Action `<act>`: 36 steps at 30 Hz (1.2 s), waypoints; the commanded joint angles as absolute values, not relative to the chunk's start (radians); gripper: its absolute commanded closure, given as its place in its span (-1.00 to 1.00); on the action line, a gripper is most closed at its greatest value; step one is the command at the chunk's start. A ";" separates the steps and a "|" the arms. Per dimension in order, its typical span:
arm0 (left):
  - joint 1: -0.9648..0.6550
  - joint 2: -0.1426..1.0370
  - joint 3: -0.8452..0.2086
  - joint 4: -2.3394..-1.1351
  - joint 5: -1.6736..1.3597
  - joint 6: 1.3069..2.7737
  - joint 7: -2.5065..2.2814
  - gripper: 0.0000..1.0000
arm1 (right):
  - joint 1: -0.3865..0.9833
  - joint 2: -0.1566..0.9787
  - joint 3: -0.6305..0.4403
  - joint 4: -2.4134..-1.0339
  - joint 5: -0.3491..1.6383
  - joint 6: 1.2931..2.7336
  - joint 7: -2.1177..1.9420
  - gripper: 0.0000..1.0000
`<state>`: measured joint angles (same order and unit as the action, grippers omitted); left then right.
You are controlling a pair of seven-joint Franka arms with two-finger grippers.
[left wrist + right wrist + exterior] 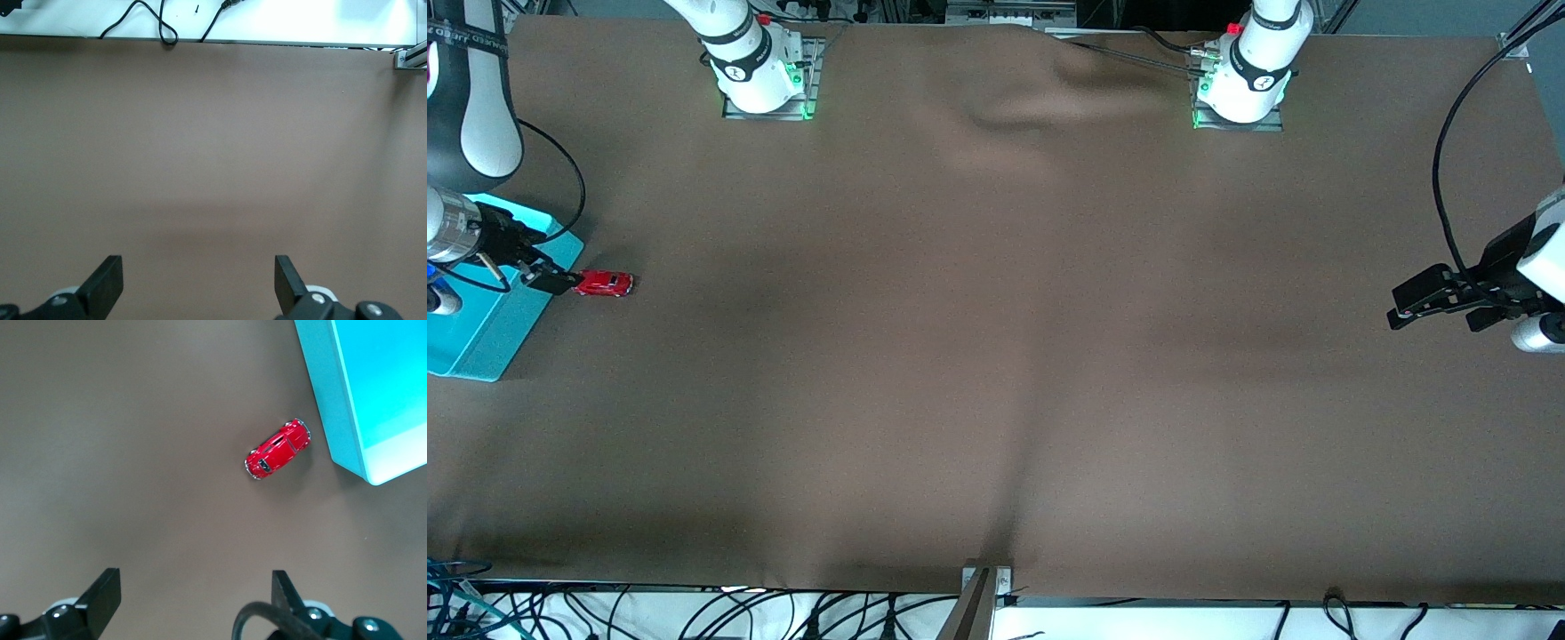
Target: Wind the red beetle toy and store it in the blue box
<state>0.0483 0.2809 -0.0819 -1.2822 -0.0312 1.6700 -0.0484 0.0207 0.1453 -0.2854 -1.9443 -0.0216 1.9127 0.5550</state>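
Observation:
The red beetle toy (605, 283) (278, 449) stands on its wheels on the brown table, right beside the blue box (480, 320) (360, 400) at the right arm's end. My right gripper (550, 272) (193, 595) hangs open over bare cloth beside the box, its fingertips short of the toy, with nothing between its fingers. My left gripper (1418, 307) (199, 280) waits open and empty over bare cloth at the left arm's end.
A brown cloth (996, 356) with soft wrinkles covers the table. Loose cables (694, 609) lie along the edge nearest the front camera, beside a metal bracket (985, 578). A black cable (1445, 169) loops above the left gripper.

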 commanded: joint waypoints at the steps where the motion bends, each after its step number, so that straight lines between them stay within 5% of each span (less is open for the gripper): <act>1: 0.044 0.273 -0.081 -1.284 -0.006 1.660 -0.025 -1.00 | 0.040 0.115 -0.350 -2.049 -0.034 2.008 0.578 -1.00; 36: 0.029 0.275 -0.081 -1.284 -0.008 1.660 -0.023 -1.00 | 0.067 0.206 -0.411 -2.166 -0.028 2.247 0.931 -1.00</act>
